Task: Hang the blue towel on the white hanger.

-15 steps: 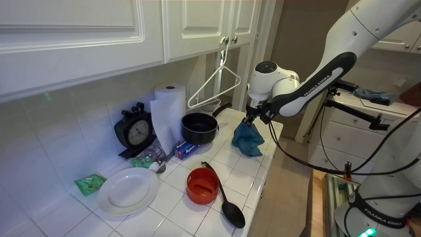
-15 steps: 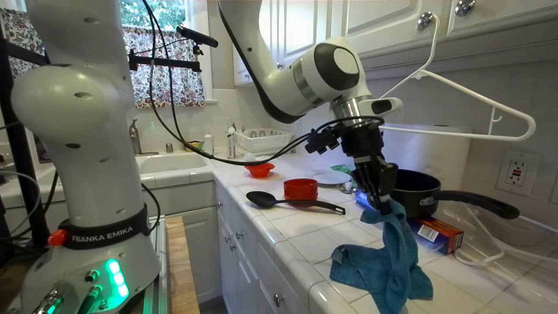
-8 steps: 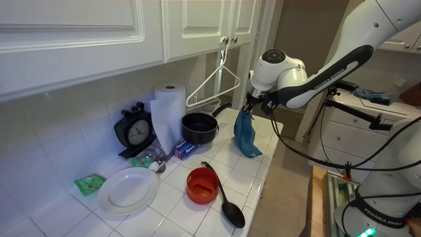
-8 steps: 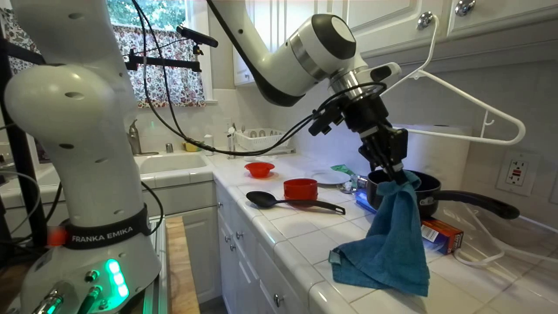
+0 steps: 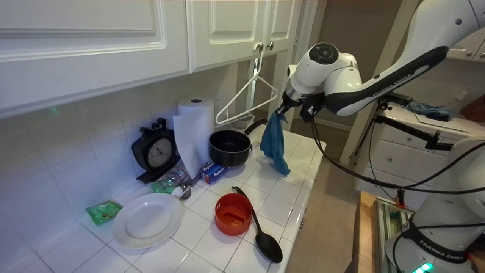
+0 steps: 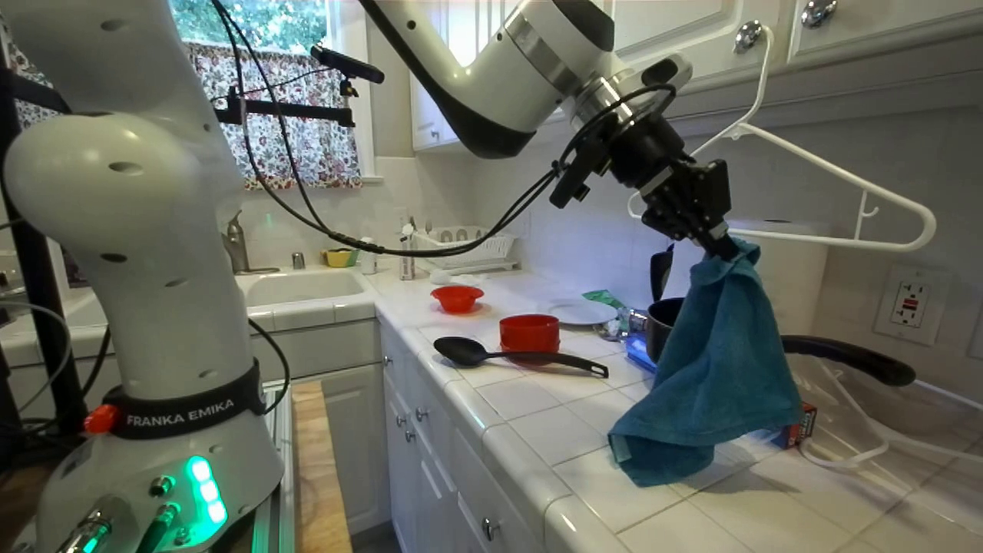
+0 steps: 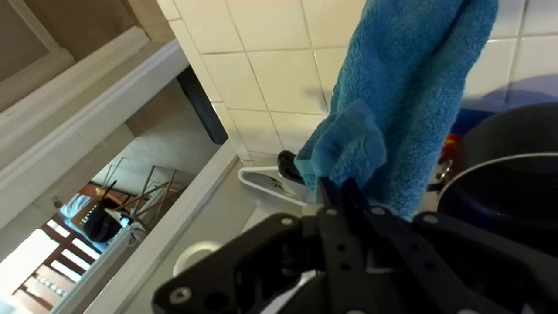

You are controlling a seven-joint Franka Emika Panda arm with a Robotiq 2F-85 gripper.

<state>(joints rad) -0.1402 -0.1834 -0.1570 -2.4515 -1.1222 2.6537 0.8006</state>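
blue towel (image 6: 714, 369), apart from the white hanger (image 6: 829, 240), hangs from fingers (image 6: 722, 246) pinched tight on it.

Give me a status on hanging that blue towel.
Done: the gripper is shut on the blue towel. In hand: the towel hangs down from that grip, apart from the white hanger. Left, most likely: drape it over the hanger, which hangs bare from a cabinet knob, then let go.

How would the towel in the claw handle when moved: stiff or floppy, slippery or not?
The towel is probably floppy: it droops in folds from the claw. Its fuzzy pile suggests it may not slip easily. It is pinched near its top, so the lower part may swing.
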